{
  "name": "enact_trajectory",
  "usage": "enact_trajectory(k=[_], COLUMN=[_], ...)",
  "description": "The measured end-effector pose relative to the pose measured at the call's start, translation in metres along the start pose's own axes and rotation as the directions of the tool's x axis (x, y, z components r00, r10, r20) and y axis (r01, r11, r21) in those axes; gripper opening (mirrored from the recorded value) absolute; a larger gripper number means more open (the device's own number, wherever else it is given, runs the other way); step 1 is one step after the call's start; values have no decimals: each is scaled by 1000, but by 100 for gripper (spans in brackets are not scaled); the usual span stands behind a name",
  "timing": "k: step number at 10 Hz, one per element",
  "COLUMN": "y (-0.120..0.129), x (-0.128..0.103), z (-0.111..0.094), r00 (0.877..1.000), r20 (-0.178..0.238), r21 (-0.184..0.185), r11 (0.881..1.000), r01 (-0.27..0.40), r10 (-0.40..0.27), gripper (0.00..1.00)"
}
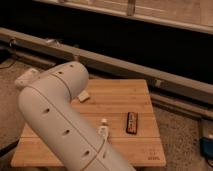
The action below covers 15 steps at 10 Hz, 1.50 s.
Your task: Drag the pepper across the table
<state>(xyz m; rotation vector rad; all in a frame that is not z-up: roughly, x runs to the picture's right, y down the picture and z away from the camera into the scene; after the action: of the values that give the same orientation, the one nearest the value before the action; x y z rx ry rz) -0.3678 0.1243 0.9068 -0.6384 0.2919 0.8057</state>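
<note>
The light-wood table (117,102) fills the lower middle of the camera view. The pepper is not in view; it may be behind my arm. My thick white arm (60,120) crosses the left half of the table from the lower middle up to an elbow at the upper left. My gripper is not visible; it is hidden behind or beyond the arm.
A flat dark rectangular bar (131,123) lies on the right part of the table. A small white object (103,128) stands beside the arm. A small pale block (84,96) lies near the elbow. A long metal rail (150,70) runs behind the table. Gravel-like floor surrounds it.
</note>
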Motion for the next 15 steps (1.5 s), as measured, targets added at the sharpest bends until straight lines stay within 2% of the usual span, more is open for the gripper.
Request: enact_trajectory(k=[2,3,7,11,13,15], y=[-3,-4,-10,-24,-41,-73], x=[1,1,-2,-16,-28,-36], z=[-3,-5,-8,-8,-8,-6], r00=[1000,1000,999,997,995,991], r20=[6,13,33,55,73,85], r21=[-11,-18,-32,-35,-29,-6], r11=[1000,1000,999,998,997,995], r01=[-8,-12,-30,-54,-72,-100], r10=[8,13,31,56,74,100], gripper=[18,15,15,15,15,15])
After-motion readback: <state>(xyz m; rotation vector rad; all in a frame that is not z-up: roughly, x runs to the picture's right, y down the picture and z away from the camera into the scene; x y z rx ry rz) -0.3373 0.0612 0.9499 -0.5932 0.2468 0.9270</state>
